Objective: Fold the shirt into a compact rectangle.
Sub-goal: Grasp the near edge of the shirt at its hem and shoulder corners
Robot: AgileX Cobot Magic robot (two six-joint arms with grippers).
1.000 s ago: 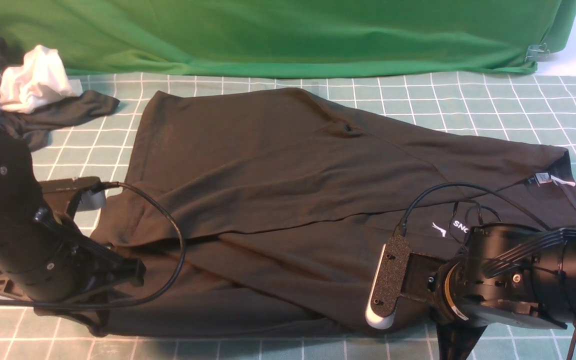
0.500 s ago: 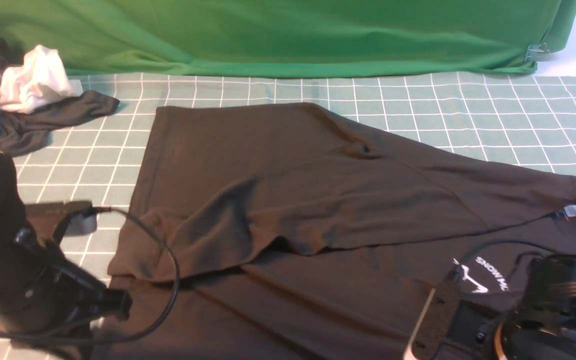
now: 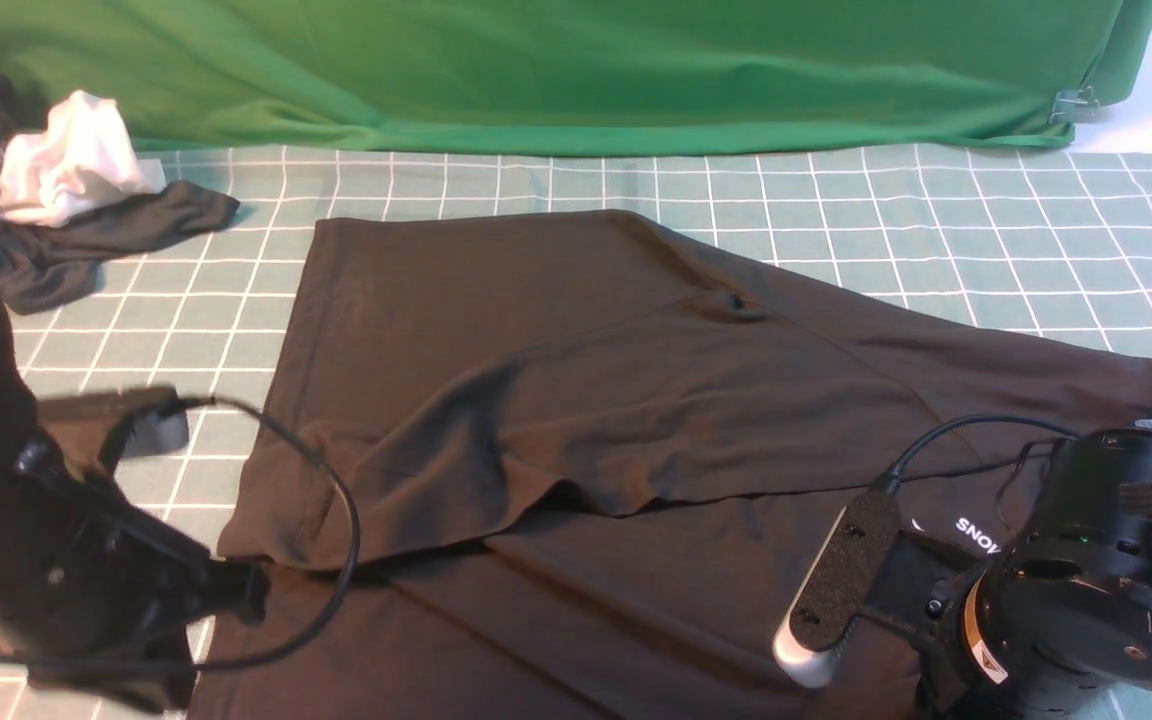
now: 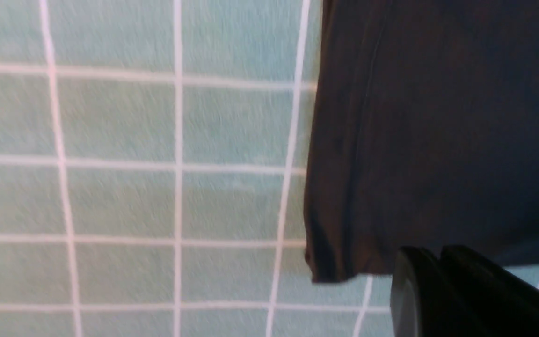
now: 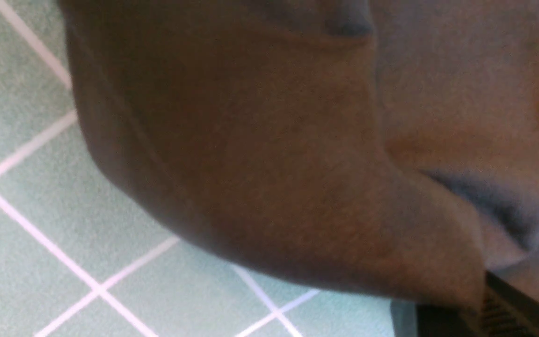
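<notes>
1 pile, far left: dark garment (image 3: 86, 245) bunched w/ white cloth (image 3: 66, 160) on top; lies apart from the shirt (image 3: 586, 380).
L gripper (image 3: 236, 590): near left, at shirt's near-left edge. Jaws together; wrist view shows them empty, just beside the hem corner.
Shirt: black, spread over mid desk (image 3: 936, 200), from left-centre out to the right edge. Upper layer lies folded over toward the near side w/ a loose, wrinkled edge across the middle; lower layer flatter beneath it, reaching the near edge.
Desk cover: pale green w/ white grid.
Backdrop (image 3: 556, 70): green sheet along the far edge.
Print (image 3: 976, 535): white "SNO…" letters, near right on lower layer, rest hidden behind R arm (image 3: 1086, 600).
R gripper (image 5: 489, 299): near right; tips hidden under arm in front view. Wrist view: jaws together, shirt cloth drawn to a point btwn them, lifted off desk.
Clip (image 3: 1071, 100): metal, far right on backdrop.
</notes>
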